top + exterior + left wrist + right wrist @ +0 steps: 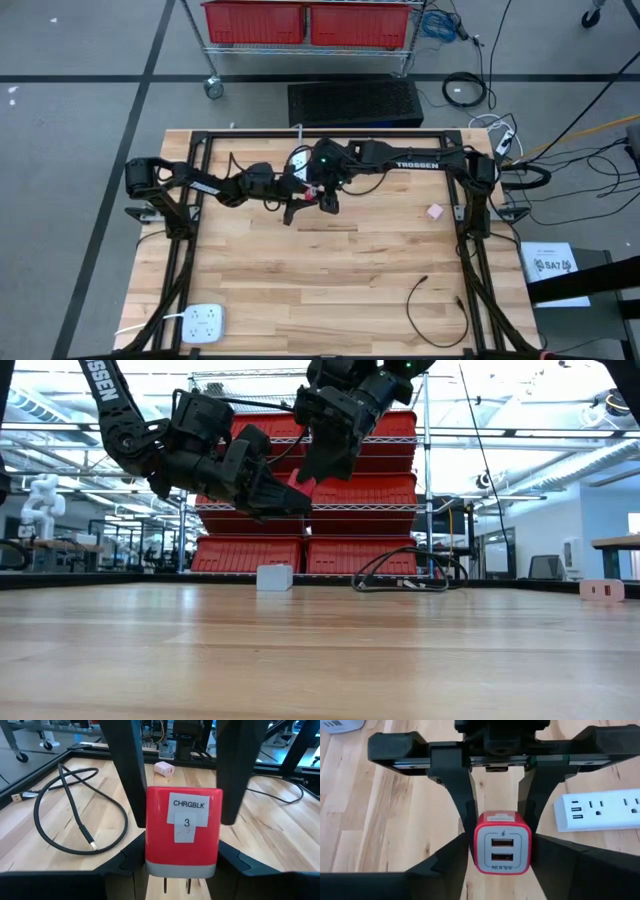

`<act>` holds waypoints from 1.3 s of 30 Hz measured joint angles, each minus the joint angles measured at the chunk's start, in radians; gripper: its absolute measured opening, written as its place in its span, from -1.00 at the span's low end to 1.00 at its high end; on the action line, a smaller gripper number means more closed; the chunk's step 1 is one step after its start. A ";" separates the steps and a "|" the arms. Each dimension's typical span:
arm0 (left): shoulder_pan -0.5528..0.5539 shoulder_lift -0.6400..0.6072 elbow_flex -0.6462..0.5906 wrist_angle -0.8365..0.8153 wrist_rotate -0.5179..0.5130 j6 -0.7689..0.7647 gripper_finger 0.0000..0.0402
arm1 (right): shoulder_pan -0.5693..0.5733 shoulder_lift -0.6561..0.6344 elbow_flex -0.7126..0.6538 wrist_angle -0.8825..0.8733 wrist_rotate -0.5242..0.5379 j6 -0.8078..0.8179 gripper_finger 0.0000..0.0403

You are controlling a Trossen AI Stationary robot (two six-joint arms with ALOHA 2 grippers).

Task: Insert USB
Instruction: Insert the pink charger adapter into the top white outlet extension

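Wooden table (pixel 330 270) has a white power strip (pixel 203 323) sitting down in one front corner, and a little pink plug (pixel 434 211) lying by itself over near the opposite side rail. Past the far edge there's a black mat (pixel 355 102) on the floor, then a wire cart with red bins (pixel 310 22). There are loose cords (pixel 465 90) on the floor beside the mat, and a printed sheet (pixel 553 265) off the table's side.

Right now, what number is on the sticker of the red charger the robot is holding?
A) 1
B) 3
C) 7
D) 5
B: in the left wrist view, the white label on the red charger reads CHRGBLK with a 3 beneath it.
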 joint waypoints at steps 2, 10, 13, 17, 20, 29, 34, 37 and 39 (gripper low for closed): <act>0.000 0.000 0.000 0.001 0.006 -0.001 -0.26 | 0.000 0.000 0.000 0.000 0.004 0.005 -0.25; 0.002 0.000 -0.001 -0.001 -0.009 0.002 -0.26 | 0.000 0.000 -0.001 0.016 0.047 -0.043 -0.41; 0.002 0.000 -0.001 -0.002 -0.010 0.002 -0.26 | 0.000 0.000 -0.001 0.019 0.051 -0.053 -0.41; 0.002 0.000 -0.001 -0.008 -0.013 0.006 -0.26 | 0.000 0.000 -0.002 0.024 0.072 -0.070 -0.41; 0.001 0.000 0.000 -0.016 -0.015 0.005 -0.26 | -0.007 0.000 -0.002 0.025 0.070 -0.081 -0.41; 0.001 -0.001 0.001 -0.025 -0.066 0.009 -0.22 | -0.029 0.002 0.000 0.032 0.065 -0.116 -0.41; 0.001 -0.004 0.002 -0.030 -0.084 0.009 -0.26 | -0.033 0.002 0.002 0.032 0.068 -0.123 -0.41; 0.002 -0.024 0.002 -0.057 -0.084 0.016 -0.26 | -0.033 0.000 0.004 0.036 0.070 -0.126 -0.41; 0.003 -0.042 0.002 -0.081 -0.084 0.023 -0.25 | -0.033 -0.005 0.004 0.043 0.071 -0.126 -0.41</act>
